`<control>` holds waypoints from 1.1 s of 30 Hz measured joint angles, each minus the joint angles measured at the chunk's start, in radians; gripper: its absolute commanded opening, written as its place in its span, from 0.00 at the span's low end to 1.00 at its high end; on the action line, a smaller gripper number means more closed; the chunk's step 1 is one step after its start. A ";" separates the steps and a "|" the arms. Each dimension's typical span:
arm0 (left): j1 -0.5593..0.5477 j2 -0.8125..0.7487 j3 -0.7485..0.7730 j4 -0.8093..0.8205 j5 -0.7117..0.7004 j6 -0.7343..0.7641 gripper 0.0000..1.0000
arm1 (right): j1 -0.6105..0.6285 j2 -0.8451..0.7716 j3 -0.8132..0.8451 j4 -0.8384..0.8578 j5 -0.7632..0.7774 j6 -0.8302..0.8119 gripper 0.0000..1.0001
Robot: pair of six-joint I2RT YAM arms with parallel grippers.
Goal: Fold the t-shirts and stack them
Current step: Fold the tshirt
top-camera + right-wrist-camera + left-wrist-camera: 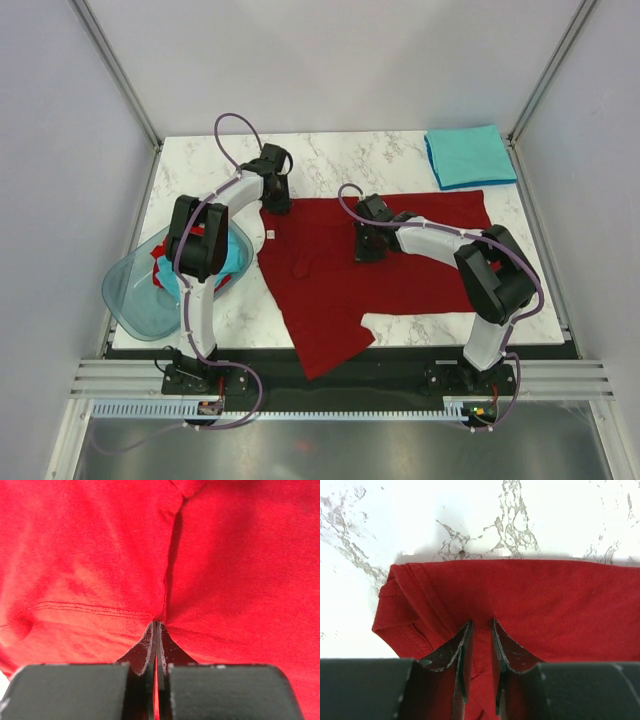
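A dark red t-shirt (320,300) lies spread over the middle of the marble table, one part hanging over the near edge. Its small white label (271,235) shows near the left edge. My left gripper (277,207) is at the shirt's far left corner. In the left wrist view its jaws (481,622) stand a little apart over the red t-shirt (545,605) with nothing held between them. My right gripper (368,252) is down on the shirt's middle. Its jaws (158,623) are pressed together on a pinch of red cloth (240,570). A folded teal t-shirt (470,155) lies at the far right corner.
A translucent blue-green basin (140,300) sits at the table's left edge, partly over it, with teal cloth (235,262) and red cloth (160,272) inside. Grey walls and metal posts close in the table on three sides.
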 measured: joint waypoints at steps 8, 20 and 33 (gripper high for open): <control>0.001 0.000 0.001 -0.001 0.000 0.004 0.29 | -0.002 0.000 0.005 -0.027 0.017 -0.026 0.00; 0.011 0.000 0.001 -0.003 0.002 0.004 0.29 | -0.002 -0.008 0.001 -0.027 0.056 -0.030 0.06; 0.026 -0.003 0.009 -0.028 0.024 0.004 0.31 | -0.104 -0.043 0.089 -0.084 0.087 -0.048 0.20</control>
